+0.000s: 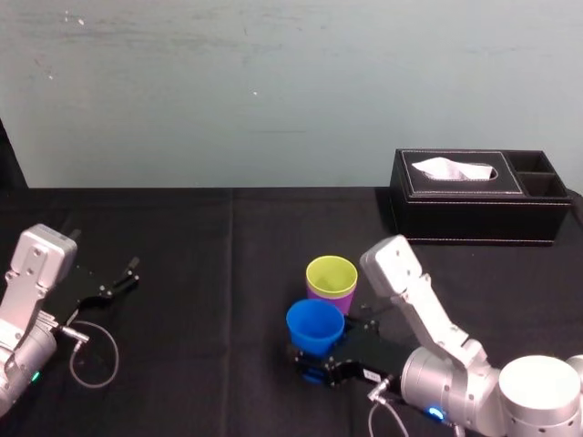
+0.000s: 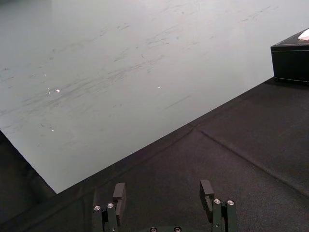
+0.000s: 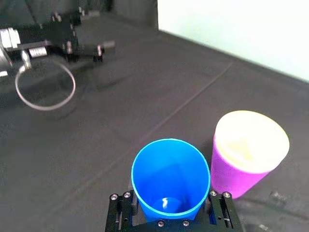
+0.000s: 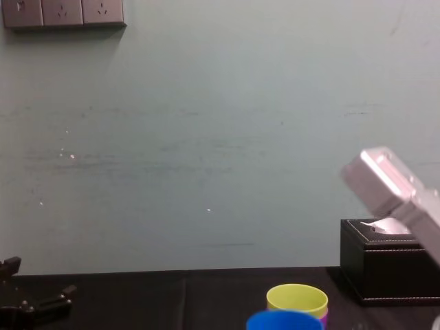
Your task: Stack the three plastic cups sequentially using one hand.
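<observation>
A: Right claw (image 1: 317,362) state?
B: Clamped on the blue cup (image 1: 315,328), around the middle of its wall, front-middle of the tabletop (image 1: 200,273). The cup's base shows below the jaws, but I can't tell if it's touching down.
A: Other cups?
B: Yellow-green cup (image 1: 332,273) sits nested in the purple cup (image 3: 234,176), just behind the blue cup. Only a band of purple wall shows. All smooth, tapered plastic. Chest view cuts them off at the rims.
A: Left claw (image 2: 163,191)?
B: Fingers apart, holding nothing, near the left edge.
</observation>
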Tool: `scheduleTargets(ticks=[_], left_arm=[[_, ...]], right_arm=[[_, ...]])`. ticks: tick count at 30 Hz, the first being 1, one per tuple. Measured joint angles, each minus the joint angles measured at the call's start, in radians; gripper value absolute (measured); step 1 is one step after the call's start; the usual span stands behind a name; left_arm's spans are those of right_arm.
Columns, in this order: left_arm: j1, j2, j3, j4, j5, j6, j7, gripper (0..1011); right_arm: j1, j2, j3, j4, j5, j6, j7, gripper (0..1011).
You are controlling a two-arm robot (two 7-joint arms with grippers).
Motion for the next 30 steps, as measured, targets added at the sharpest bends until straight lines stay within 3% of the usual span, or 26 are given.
scheduleTargets(ticks=[7, 15, 30], left_arm=[[0.000, 0.000, 0.000, 0.000, 0.000, 0.000, 0.000, 1000], [0.000, 0.000, 0.000, 0.000, 0.000, 0.000, 0.000, 1000], [0.000, 0.000, 0.000, 0.000, 0.000, 0.000, 0.000, 1000]], right_arm=[[0.025, 0.001, 0.024, -0.061, 0.027, 0.024, 0.009, 724], [0.100, 0.004, 0.033, -0.092, 0.054, 0.054, 0.019, 724], [0.192, -0.010, 0.038, 0.004, 0.066, 0.049, -0.009, 724]])
